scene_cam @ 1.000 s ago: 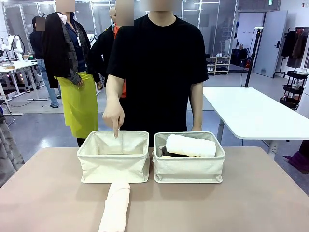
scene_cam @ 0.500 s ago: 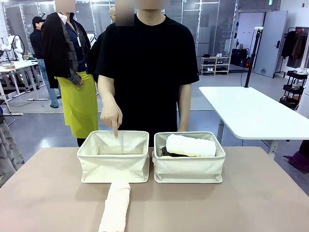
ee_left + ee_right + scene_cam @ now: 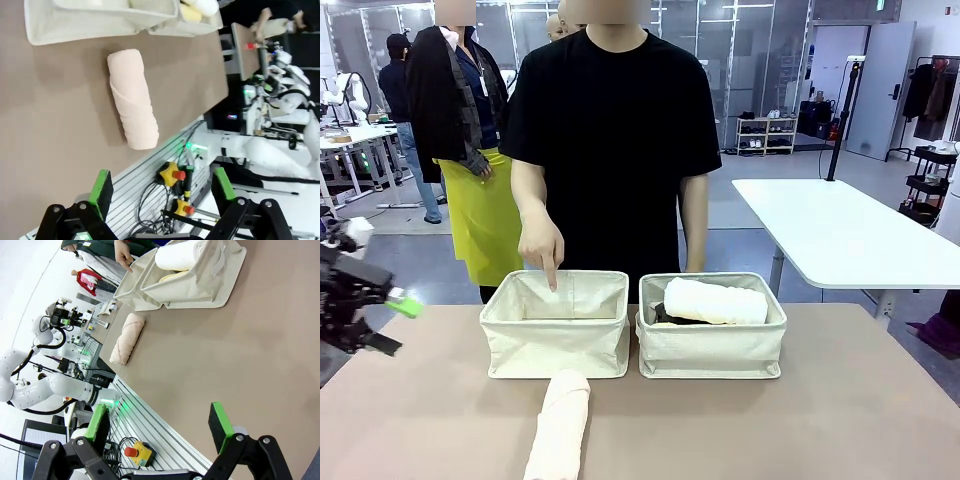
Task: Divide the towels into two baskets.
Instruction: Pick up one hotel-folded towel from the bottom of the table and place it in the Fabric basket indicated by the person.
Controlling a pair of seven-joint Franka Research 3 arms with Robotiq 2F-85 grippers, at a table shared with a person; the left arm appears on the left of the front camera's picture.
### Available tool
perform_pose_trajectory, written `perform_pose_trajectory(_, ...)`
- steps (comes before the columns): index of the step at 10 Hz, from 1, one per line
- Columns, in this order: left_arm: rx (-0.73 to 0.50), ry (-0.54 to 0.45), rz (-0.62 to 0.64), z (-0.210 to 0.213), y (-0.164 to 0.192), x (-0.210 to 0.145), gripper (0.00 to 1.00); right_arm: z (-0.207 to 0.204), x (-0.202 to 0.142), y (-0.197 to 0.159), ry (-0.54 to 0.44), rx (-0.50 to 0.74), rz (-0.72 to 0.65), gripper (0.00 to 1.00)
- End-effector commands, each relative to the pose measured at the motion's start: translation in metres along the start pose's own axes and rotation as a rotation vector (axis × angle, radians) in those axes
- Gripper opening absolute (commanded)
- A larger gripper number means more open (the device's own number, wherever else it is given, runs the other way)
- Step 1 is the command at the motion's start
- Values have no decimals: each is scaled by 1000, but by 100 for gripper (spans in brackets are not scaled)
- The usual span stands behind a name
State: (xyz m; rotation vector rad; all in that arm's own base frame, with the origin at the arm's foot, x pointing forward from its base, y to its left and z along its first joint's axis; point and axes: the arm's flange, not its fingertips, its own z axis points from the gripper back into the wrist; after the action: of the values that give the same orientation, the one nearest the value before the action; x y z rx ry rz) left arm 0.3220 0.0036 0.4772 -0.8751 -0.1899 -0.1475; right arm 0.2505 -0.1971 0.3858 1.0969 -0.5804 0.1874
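A cream towel [image 3: 560, 425] lies rolled on the table in front of the left basket [image 3: 555, 345], whose inside looks bare. The right basket [image 3: 712, 352] holds a white towel [image 3: 715, 300] on top of a dark grey towel [image 3: 660, 315]. In the right wrist view a pale yellow towel [image 3: 172, 275] shows under the white towel [image 3: 182, 255]. My left gripper [image 3: 395, 323] hovers open at the table's left edge, well left of the cream towel [image 3: 132, 102]. The left gripper [image 3: 162, 187] and right gripper [image 3: 157, 422] both stand open with nothing in them, away from the cream towel [image 3: 127, 337].
A person in a black shirt stands behind the baskets, one hand [image 3: 542, 248] pointing a finger down into the left basket. Other people stand farther back on the left. A white table [image 3: 840, 235] stands off to the right. Bare brown tabletop [image 3: 820, 420] surrounds the towel.
My left gripper has come into the front view at the left edge. The person has shifted a little to the left, the finger still pointing into the left basket.
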Motion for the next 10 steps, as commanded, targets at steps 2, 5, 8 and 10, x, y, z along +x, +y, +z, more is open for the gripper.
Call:
perform_pose_trajectory(2, 249, 47, -32, -88, -28, -38, 100, 0, -1, 3, -17, 9, 19, 100)
perform_pose_trajectory(5, 371, 82, -63, -168, -46, -37, 100, 0, -1, 3, -17, 9, 19, 100)
perform_pose_trajectory(8, 547, -5, -72, -220, -54, -59, 100, 0, -1, 3, -17, 9, 19, 100)
perform_pose_trajectory(10, 654, -84, -60, -237, -61, -67, 100, 0, -1, 3, -17, 9, 19, 100)
